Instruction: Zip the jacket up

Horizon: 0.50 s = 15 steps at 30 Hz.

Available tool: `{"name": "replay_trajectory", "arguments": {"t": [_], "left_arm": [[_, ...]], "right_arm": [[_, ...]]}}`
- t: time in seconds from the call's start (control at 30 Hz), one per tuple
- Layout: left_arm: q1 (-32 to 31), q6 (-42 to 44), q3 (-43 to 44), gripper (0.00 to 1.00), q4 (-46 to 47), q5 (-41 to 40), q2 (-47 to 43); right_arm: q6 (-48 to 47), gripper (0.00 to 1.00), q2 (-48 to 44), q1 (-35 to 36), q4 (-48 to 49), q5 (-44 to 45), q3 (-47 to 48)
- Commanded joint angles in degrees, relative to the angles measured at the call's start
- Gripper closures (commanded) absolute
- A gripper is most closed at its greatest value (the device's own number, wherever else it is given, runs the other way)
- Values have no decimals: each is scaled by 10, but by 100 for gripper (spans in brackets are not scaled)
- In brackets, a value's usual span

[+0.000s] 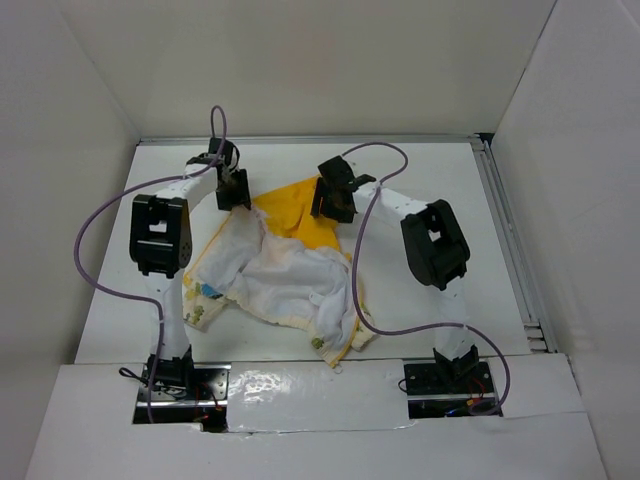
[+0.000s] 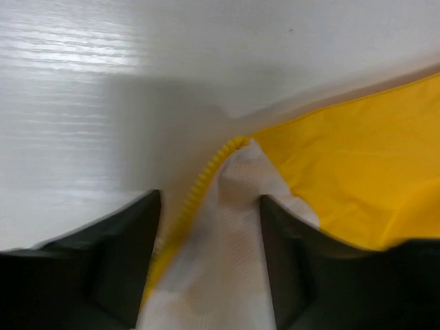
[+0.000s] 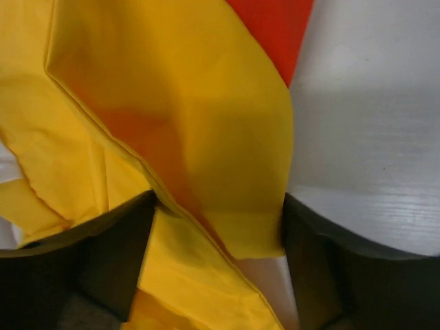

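Observation:
The jacket (image 1: 290, 278) lies crumpled in the middle of the table, white lining up, its yellow hood (image 1: 297, 212) toward the far side. My left gripper (image 1: 236, 196) sits at the jacket's far left corner. In the left wrist view it (image 2: 210, 213) is open, astride white fabric (image 2: 227, 254) and the yellow zipper teeth (image 2: 205, 173), which run close to the left finger. My right gripper (image 1: 331, 204) is on the hood's right edge. Seen from the right wrist, that gripper (image 3: 216, 230) is open with a fold of yellow hood fabric (image 3: 185, 103) between its fingers.
The white table (image 1: 440, 200) is boxed in by white walls at the left, back and right. A metal rail (image 1: 512, 245) runs along the table's right edge. Purple cables (image 1: 95, 225) loop beside both arms. The jacket's printed hem (image 1: 205, 300) lies near the left arm.

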Motion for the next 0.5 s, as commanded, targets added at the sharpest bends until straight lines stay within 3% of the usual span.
{"name": "replay_trajectory", "arguments": {"t": [0.0, 0.03, 0.07, 0.1, 0.13, 0.2, 0.33, 0.47], "left_arm": [[-5, 18, 29, 46, 7, 20, 30], [-7, 16, 29, 77, 1, 18, 31], [-9, 13, 28, 92, 0, 16, 30], [-10, 10, 29, 100, -2, 11, 22], [-15, 4, 27, 100, -11, -7, 13], [-21, 2, 11, 100, -6, -16, -32], [-80, -3, -35, 100, 19, -81, -156], [-165, -71, -51, 100, -29, -249, -308]], "right_arm": [[-2, 29, 12, 13, -20, 0, 43], [-1, 44, 20, 11, -25, 0, 47], [1, 59, 22, 9, -26, 1, 51], [3, 78, 21, 8, -30, 10, 50], [5, 100, 11, 7, -33, 16, 50], [-28, 100, -15, 10, -28, 39, 40], [-78, 100, -153, 29, -39, 144, 17], [-117, 100, -320, 85, -43, 242, -13]]}}
